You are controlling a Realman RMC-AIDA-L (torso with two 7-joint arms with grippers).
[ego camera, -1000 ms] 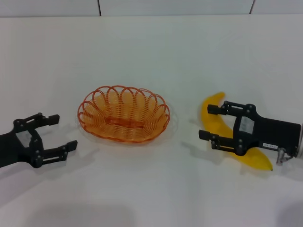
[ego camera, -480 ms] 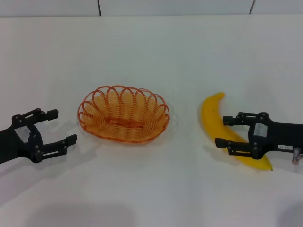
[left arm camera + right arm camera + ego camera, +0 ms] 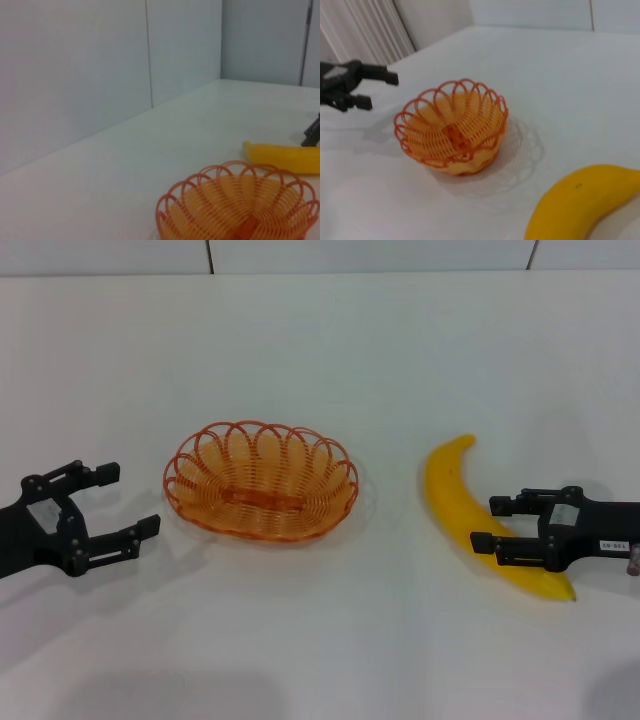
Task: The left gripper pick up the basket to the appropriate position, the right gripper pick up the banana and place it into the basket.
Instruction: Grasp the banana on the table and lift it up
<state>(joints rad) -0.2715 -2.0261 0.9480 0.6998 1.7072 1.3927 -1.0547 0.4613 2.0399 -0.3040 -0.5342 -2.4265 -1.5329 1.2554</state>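
With both open, empty claws, the black left gripper at lower left and right gripper astride the smooth, likely slippery yellow banana at right, the light, stiff orange wire basket at centre is best taken by its looped rim.

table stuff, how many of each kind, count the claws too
basket: 1, orange wire basket, nothing in it
banana: 1, yellow banana, lying right of the basket
claws: 2, left claw open beside the basket, right claw open over the banana
total: 4
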